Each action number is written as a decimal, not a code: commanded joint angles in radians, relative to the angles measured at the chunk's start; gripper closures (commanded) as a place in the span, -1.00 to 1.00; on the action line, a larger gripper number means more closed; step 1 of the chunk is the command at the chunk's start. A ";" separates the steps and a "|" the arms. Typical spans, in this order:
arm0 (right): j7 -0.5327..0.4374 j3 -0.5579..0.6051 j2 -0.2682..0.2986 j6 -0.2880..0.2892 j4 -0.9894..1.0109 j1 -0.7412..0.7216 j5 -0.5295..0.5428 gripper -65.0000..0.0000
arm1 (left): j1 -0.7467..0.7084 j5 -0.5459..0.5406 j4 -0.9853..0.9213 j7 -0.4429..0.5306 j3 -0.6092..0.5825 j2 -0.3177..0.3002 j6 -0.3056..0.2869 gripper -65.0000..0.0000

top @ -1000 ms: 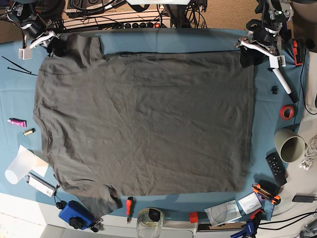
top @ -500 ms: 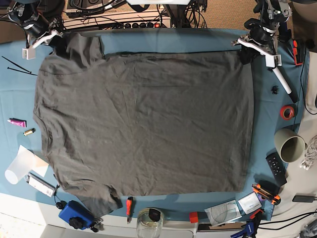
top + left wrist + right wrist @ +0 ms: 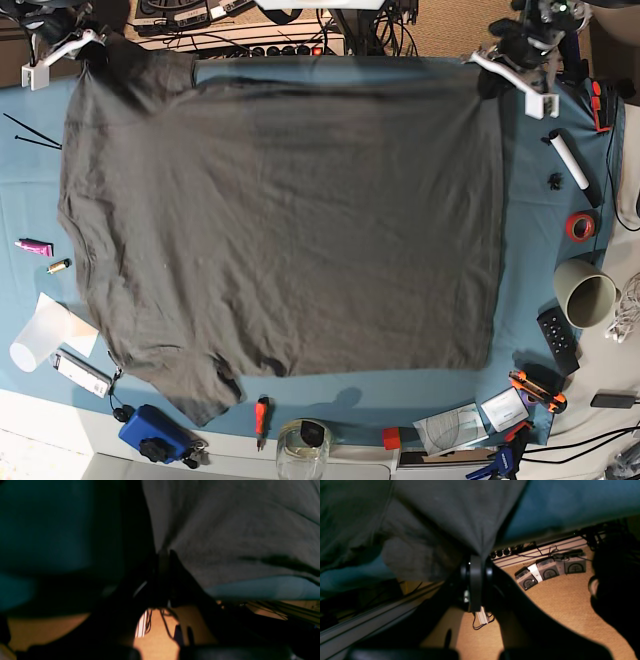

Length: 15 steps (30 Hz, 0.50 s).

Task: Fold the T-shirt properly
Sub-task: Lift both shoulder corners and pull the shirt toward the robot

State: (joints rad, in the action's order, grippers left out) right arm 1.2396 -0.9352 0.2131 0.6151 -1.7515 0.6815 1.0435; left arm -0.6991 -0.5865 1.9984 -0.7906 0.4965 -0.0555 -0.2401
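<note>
Item: large dark olive-grey cotton T-shirt (image 3: 280, 210), short-sleeved, lying spread over the blue-teal cloth-covered tabletop (image 3: 30, 190); by far the biggest thing in the scene.

Change: a second ago both far corners lay flat and both tools stood open just beside them. Now the two tools are clenched on the fabric and the far edge is drawn up and outward, so the far hem runs taut along the far side of the tabletop. Judgement: the grasp step is done and the lift for the first fold has begun; the near hem stays on the tabletop.

Left tool (image 3: 500, 62): at the far right corner, grasping the T-shirt's corner; the left wrist view shows cloth pinched between dark jaws (image 3: 162, 555).

Right tool (image 3: 85, 42): at the far left corner, grasping the sleeve-side corner; the right wrist view shows fabric gathered to a point in the black jaws (image 3: 476, 555).

Material: thin, matte jersey, soft and limp; it drapes in long shallow creases from each pinch point, and fine wrinkles cross the body. The near left sleeve lies rumpled at the near edge.

Surroundings: pale green cup (image 3: 585, 292) and red tape roll (image 3: 579, 226) at right; glass jar (image 3: 302, 447) near; blue boxy device (image 3: 153, 432) near left.
</note>
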 commanded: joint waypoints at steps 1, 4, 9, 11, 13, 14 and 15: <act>-0.008 -0.012 0.014 0.006 -0.015 0.018 0.016 1.00 | -0.016 0.007 0.021 -0.004 0.029 -0.007 0.003 1.00; -0.006 -0.014 0.013 0.006 -0.015 0.043 0.024 1.00 | -0.039 -0.036 0.026 -0.021 0.092 -0.009 0.003 1.00; -0.006 -0.016 0.012 0.014 -0.015 0.078 0.045 1.00 | -0.055 -0.100 0.026 -0.038 0.175 -0.009 -0.082 1.00; -0.009 -0.016 0.012 0.022 -0.015 0.076 0.051 1.00 | -0.054 -0.128 0.026 -0.040 0.182 -0.009 -0.099 1.00; -0.008 -0.016 0.012 0.022 -0.015 0.067 0.064 1.00 | -0.051 -0.152 0.026 -0.043 0.181 -0.009 -0.101 1.00; -0.009 -0.016 0.012 0.022 -0.015 0.061 0.064 1.00 | -0.051 -0.153 0.026 -0.043 0.181 -0.008 -0.101 1.00; -0.009 -0.016 0.013 0.022 -0.015 0.058 0.064 1.00 | -0.051 -0.151 0.026 -0.043 0.181 -0.008 -0.101 1.00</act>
State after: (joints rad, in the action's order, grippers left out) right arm 1.2453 -0.9363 0.2108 0.6300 -1.7523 0.7300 1.0904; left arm -0.7414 -0.7269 2.0090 -0.8463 0.6701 -0.0563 -0.3382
